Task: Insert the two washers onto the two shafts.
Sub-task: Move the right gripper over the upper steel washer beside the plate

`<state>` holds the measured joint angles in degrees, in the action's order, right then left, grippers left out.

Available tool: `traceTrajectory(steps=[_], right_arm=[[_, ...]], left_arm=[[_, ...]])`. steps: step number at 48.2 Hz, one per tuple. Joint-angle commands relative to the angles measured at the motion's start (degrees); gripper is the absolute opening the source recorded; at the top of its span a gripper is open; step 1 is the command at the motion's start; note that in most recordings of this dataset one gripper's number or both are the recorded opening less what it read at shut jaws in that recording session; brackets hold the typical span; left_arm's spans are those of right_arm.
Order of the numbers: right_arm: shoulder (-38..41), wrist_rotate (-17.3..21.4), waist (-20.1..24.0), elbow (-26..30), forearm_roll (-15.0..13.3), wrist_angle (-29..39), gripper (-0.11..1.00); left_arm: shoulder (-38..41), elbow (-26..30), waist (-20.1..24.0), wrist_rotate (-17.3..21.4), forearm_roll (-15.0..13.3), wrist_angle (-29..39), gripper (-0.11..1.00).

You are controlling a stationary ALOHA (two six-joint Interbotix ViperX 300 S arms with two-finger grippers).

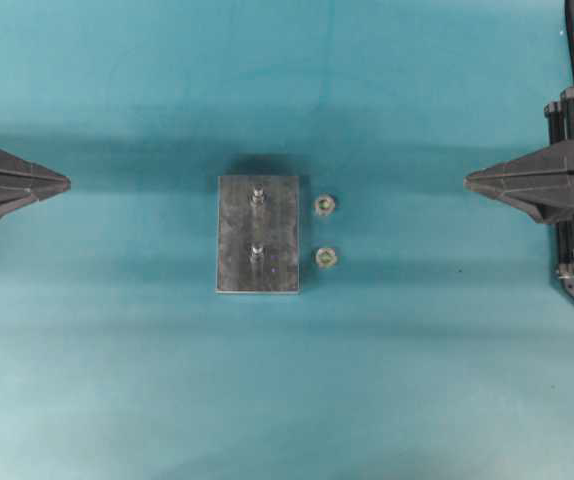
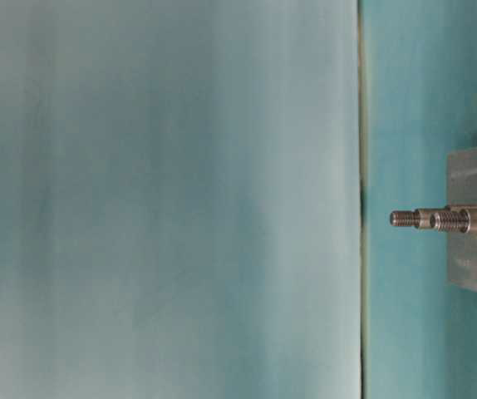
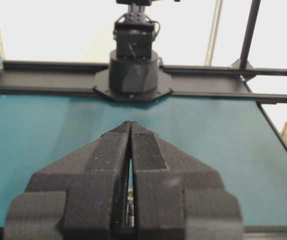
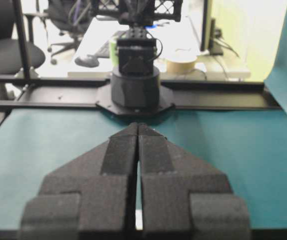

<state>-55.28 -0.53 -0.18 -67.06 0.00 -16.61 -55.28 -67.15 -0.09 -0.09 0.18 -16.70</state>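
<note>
Two washers (image 1: 325,205) lie just beside the metal block (image 1: 257,234) with its upright shafts (image 1: 256,197) (nothing between); left gripper (image 1: 67,182) and right gripper (image 1: 467,181) are pinched closed, empty, well apart.

Overhead straight down, table-level close and side-on — both on the metal block (image 1: 257,234); wrist views facing inward.

Office chair (image 4: 6,47) and desk (image 4: 193,62) behind teal table (image 1: 287,400)

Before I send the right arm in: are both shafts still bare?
Bare. Both shafts stand without washers; the two washers lie on the table beside the block.
</note>
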Motion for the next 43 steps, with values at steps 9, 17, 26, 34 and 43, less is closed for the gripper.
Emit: traceTrajectory(steps=[9, 17, 26, 34, 43], right_arm=[[1.2, 1.8, -2.5, 4.0, 5.3, 22.0, 0.01], [1.9, 1.7, -5.0, 6.4, 5.3, 33.3, 0.01], [7.9, 1.8, -5.4, 8.0, 5.3, 37.9, 0.01], [18.4, 1.5, -6.0, 11.4, 5.2, 42.8, 0.01], [29.0, 1.1, -8.5, 17.0, 4.6, 45.7, 0.01]], left_arm=[[2.9, 4.5, -0.6, -2.1, 0.5, 9.5, 0.0], [7.1, 7.3, -0.4, -0.4, 1.1, 18.7, 0.0], [13.6, 9.0, 0.4, 3.3, 1.1, 22.4, 0.0], [18.3, 9.7, 1.1, 3.5, 1.1, 24.3, 0.0], [21.1, 11.6, 1.1, 3.9, 1.1, 30.1, 0.0]])
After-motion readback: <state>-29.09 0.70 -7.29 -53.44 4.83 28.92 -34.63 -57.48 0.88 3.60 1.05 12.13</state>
